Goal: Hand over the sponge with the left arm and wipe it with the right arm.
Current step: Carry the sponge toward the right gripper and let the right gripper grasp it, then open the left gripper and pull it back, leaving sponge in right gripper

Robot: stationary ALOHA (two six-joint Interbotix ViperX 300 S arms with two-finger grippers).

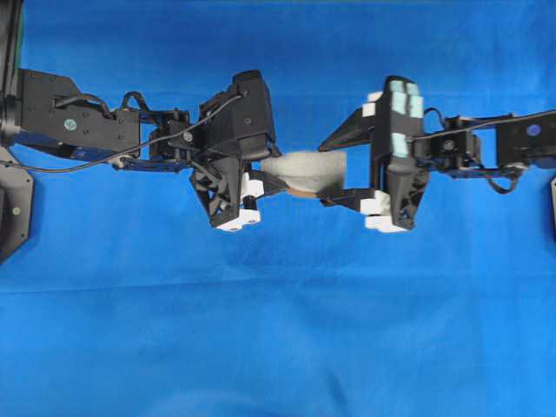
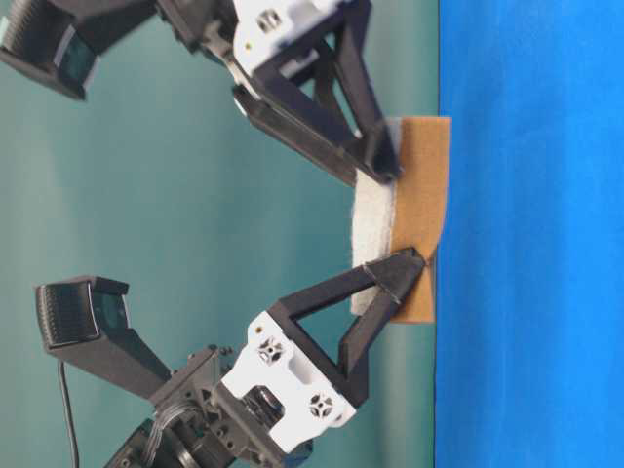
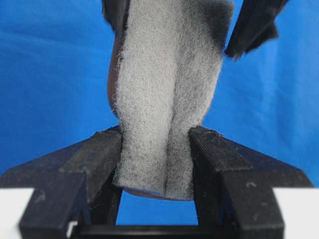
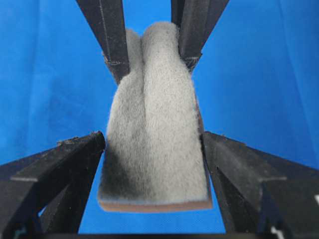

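Sponge pinched in left hand; right hand open around it.

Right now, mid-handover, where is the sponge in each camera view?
Overhead: sponge at centre, between both grippers.
Table-level: upper right, against the blue cloth, sponge pinched on two sides.
Left wrist: centre, sponge squeezed by the left gripper.
Right wrist: centre, sponge between the open right gripper fingers.
Shared landmark: the blue cloth.
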